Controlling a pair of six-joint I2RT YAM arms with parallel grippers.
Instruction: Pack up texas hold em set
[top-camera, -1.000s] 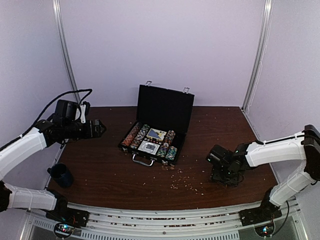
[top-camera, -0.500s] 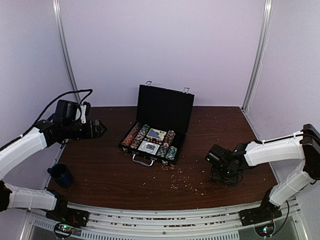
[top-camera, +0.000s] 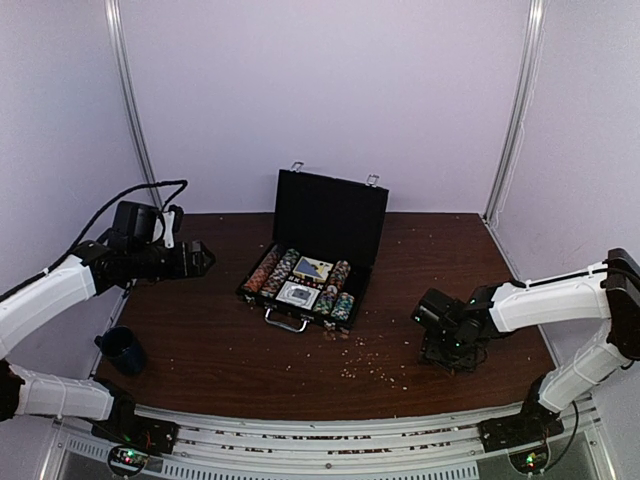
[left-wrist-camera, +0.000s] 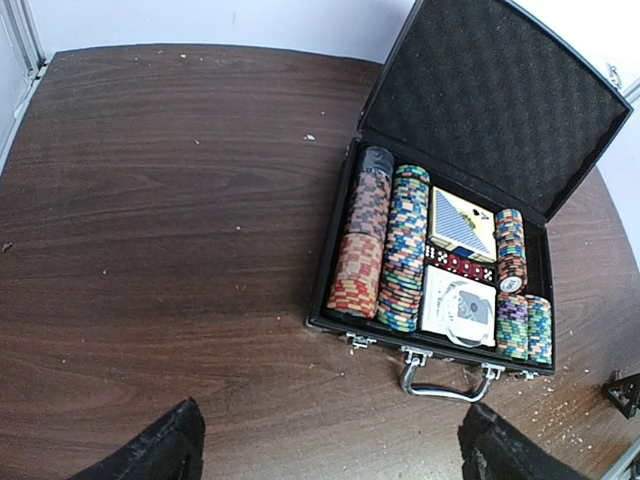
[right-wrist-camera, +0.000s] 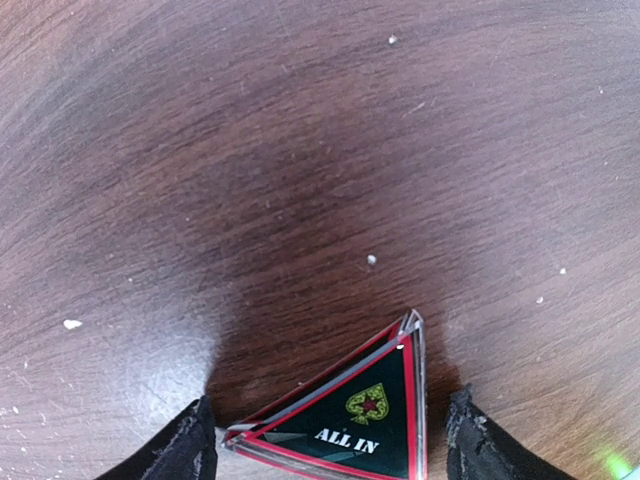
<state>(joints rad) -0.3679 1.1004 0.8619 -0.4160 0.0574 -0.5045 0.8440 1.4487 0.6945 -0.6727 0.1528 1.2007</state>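
The black case (top-camera: 330, 215) of the texas hold em set stands open at the table's middle, lid upright. In the left wrist view it (left-wrist-camera: 480, 110) holds rows of multicoloured chips (left-wrist-camera: 405, 250), a card deck box (left-wrist-camera: 462, 222), red dice (left-wrist-camera: 458, 266) and a round button (left-wrist-camera: 468, 310) on a white box. My left gripper (top-camera: 203, 258) hovers open and empty left of the case, fingers wide (left-wrist-camera: 330, 445). My right gripper (top-camera: 447, 358) is low over the table at the right. Its open fingers (right-wrist-camera: 330, 440) straddle a triangular "ALL IN" token (right-wrist-camera: 375, 415) lying flat.
A dark blue mug (top-camera: 122, 350) stands near the left front edge. Small pale crumbs (top-camera: 370, 365) are scattered over the brown table in front of the case. The case's silver handle (left-wrist-camera: 445, 385) faces the arms.
The left gripper has crept slightly right and down. The right arm has barely shifted over the token.
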